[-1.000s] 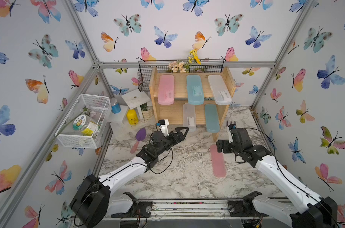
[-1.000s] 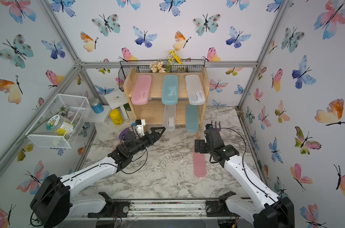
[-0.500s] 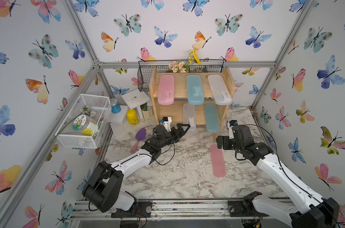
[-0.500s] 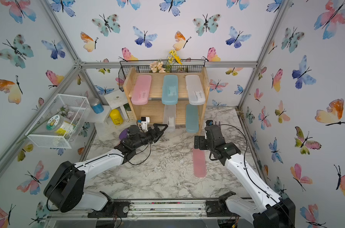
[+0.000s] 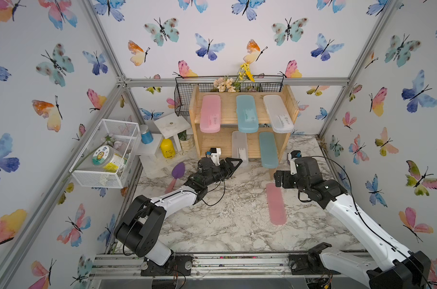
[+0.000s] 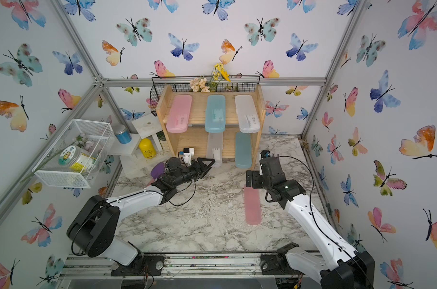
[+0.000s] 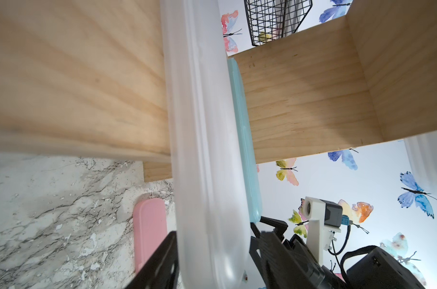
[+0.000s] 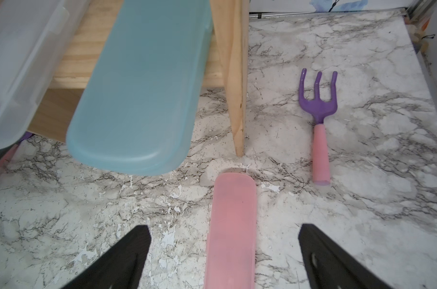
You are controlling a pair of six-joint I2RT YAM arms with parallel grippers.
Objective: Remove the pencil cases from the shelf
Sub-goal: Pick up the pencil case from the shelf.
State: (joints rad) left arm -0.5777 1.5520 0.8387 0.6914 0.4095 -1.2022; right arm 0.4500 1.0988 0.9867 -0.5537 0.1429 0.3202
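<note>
Frosted plastic, thin-walled and hollow: I judge the clear case [image 7: 202, 150] on the lower tier of the shelf [image 5: 291, 105] to be light, fairly stiff and slick, likely to flex or pop out if squeezed hard. It overhangs the tier's front edge, and that free rounded end is the place to take it, across the narrow width. My left end effector [image 7: 212, 240] straddles exactly that end, a finger on each long side; whether both pads already press, I cannot tell. My right end effector [image 8: 223, 227] hangs spread wide above the pink case [image 5: 276, 204], which lies flat on the worktop [image 5: 225, 220] in front of the shelf's right side panel.

Just beside my target sits the lower teal case [image 5: 268, 150], also overhanging, so I should draw straight out toward the worktop's front edge, not sideways. Three more cases [image 5: 247, 113] overhang the upper tier above, limiting any lift. Marble towards the front edge offers open room; a purple trowel [image 5: 178, 170] lies off to the left.
</note>
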